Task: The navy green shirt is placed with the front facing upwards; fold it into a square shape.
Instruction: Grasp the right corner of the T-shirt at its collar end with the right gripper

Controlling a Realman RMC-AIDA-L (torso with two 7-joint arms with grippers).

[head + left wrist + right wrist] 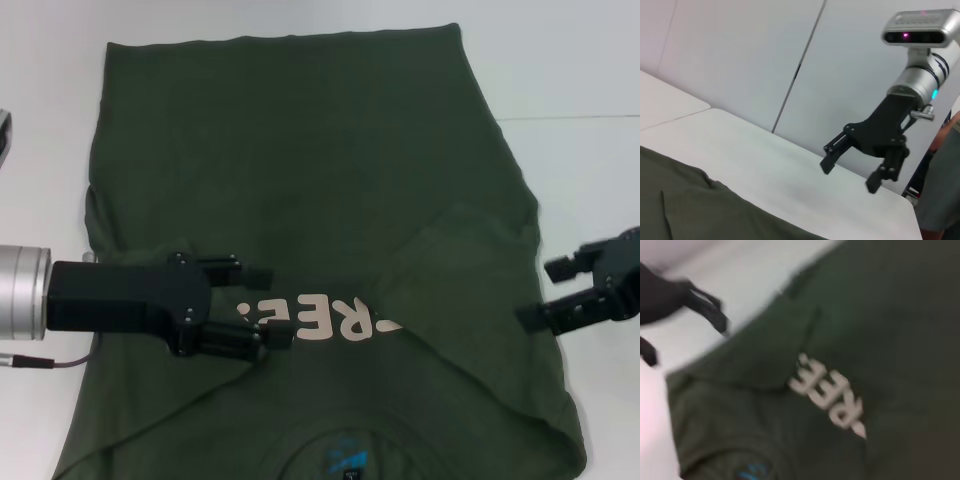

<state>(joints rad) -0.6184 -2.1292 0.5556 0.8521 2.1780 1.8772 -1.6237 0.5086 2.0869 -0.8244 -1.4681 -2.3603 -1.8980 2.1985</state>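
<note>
left claw (262,308) sits over the shirt's chest by the pale letters (320,318), fingers spread, gripping nothing i can see. right claw (560,293) hangs off the shirt's right edge, also agape and empty, over bare worktop (590,60). the navy green shirt (300,150) lies flat, front up, long axis running away from me, collar label (345,462) nearest. both sleeves look already folded inward. i judge next fold goes along that axis w/ left claw nearer the shirt's middle.

You have one navy green shirt (300,180) on one counter (560,60); two pincers: the left pincer (268,306), the right pincer (545,292)
</note>
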